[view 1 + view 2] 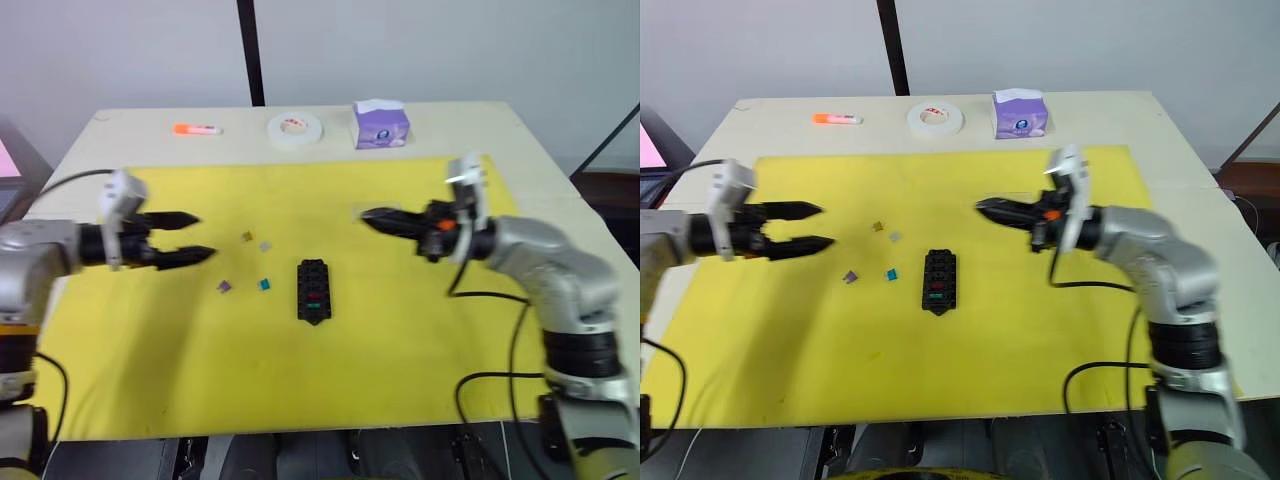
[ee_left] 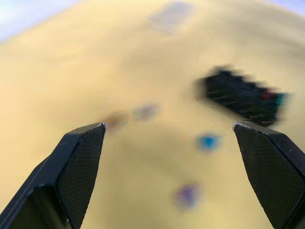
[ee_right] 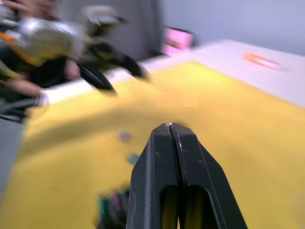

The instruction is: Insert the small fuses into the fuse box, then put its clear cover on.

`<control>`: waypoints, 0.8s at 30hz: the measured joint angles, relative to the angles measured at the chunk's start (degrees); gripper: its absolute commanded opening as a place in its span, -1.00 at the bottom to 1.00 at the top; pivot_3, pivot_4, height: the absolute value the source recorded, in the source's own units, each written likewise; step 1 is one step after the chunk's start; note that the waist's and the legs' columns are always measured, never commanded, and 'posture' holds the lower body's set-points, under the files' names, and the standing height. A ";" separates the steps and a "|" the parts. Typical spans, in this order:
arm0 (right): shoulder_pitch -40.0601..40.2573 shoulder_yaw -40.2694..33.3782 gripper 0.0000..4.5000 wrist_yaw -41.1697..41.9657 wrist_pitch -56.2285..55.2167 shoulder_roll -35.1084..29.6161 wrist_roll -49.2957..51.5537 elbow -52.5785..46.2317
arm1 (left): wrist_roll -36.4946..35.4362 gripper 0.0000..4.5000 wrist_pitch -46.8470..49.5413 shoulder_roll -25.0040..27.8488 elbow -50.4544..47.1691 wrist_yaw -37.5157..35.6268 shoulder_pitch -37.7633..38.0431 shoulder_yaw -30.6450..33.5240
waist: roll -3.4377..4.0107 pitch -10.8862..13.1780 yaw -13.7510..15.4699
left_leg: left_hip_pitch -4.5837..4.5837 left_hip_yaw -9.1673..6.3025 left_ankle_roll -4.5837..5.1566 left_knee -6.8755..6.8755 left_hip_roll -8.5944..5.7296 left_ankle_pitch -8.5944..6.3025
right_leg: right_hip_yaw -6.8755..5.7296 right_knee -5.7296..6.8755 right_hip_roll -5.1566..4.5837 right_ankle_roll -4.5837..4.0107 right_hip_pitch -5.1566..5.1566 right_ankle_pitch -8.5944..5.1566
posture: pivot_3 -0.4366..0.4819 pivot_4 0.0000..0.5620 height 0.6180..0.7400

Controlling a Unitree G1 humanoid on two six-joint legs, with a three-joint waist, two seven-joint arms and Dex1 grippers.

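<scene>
Between both grippers, fuse box (image 1: 313, 290).

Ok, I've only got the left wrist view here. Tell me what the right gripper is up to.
Observer: The right gripper is shut, with nothing visible in it, and hovers over the yellow mat to the right of the fuse box.
Operator: Now list what sits past the mat, far side.
Observer: On the bare table there are an orange marker, a white tape roll and a purple tissue box.
Operator: Place my left gripper against the fuses.
Observer: The left gripper is open, above the mat. It is to the left of the loose fuses and touches none of them.
</scene>
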 measured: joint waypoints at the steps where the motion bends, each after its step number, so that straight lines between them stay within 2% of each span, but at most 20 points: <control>1: 3.04 -1.86 -0.61 0.16 -1.09 -3.00 -2.12 3.29 | 1.12 1.00 -1.76 1.31 4.03 0.01 0.56 1.46 | 0.00 0.00 0.03 | -0.01 0.05 0.02 -0.02 -0.02 -0.01 | 0.00 -0.06 -0.04 -0.01 0.00 -0.01 | -0.05 -0.47 1.00; 5: 11.22 -5.85 0.00 2.01 -10.43 -10.01 -9.72 19.44 | 3.97 1.00 -9.16 1.96 17.46 -1.34 1.37 2.72 | 0.03 0.01 -0.01 | 0.01 0.23 0.02 0.07 -0.07 -0.01 | 0.07 -0.05 -0.16 -0.03 0.00 0.02 | -0.05 -0.47 1.00; 8: 13.01 -9.35 0.49 2.24 -16.96 -12.20 -12.75 29.12 | 5.38 1.00 -12.48 1.12 25.50 -2.10 1.47 2.84 | 0.02 0.01 -0.54 | 0.09 0.26 0.02 0.09 -0.02 -0.01 | 0.10 0.03 -0.10 -0.11 0.00 0.09 | -0.05 -0.47 1.00; 12: 13.09 -10.49 0.97 2.19 -20.32 -12.48 -13.75 32.34 | 6.59 1.00 -15.07 0.21 29.90 -2.10 -0.03 2.84 | 0.02 0.00 -0.87 | 0.10 0.24 0.02 0.05 0.02 -0.01 | 0.10 0.08 -0.04 -0.10 -0.02 0.09 | -0.05 -0.47 1.00; 19: 12.18 -9.83 0.99 2.45 -20.25 -12.47 -14.30 31.43 | 8.63 1.00 -15.84 -1.38 29.60 -0.36 -0.94 2.73 | 0.02 0.01 -0.57 | 0.08 0.25 0.02 0.08 0.00 -0.01 | 0.13 0.09 -0.05 -0.04 -0.02 0.12 | -0.05 -0.47 1.00; 21: 10.62 -9.04 0.99 2.12 -17.72 -12.47 -14.03 28.42 | 8.32 1.00 -13.61 -1.39 27.68 -0.93 -0.87 2.89 | 0.03 0.01 -0.63 | 0.08 0.24 0.01 0.08 0.00 -0.01 | 0.14 0.11 -0.05 -0.04 -0.03 0.12 | -0.05 -0.47 1.00; 24: 4.33 -5.46 0.99 0.80 -8.67 -11.89 -10.79 18.46 | 4.76 1.00 -6.46 -1.55 19.07 -3.88 0.32 3.01 | 0.05 0.02 -0.89 | 0.07 0.23 0.01 0.07 0.02 -0.01 | 0.17 0.15 -0.03 -0.04 -0.07 0.11 | -0.05 -0.47 1.00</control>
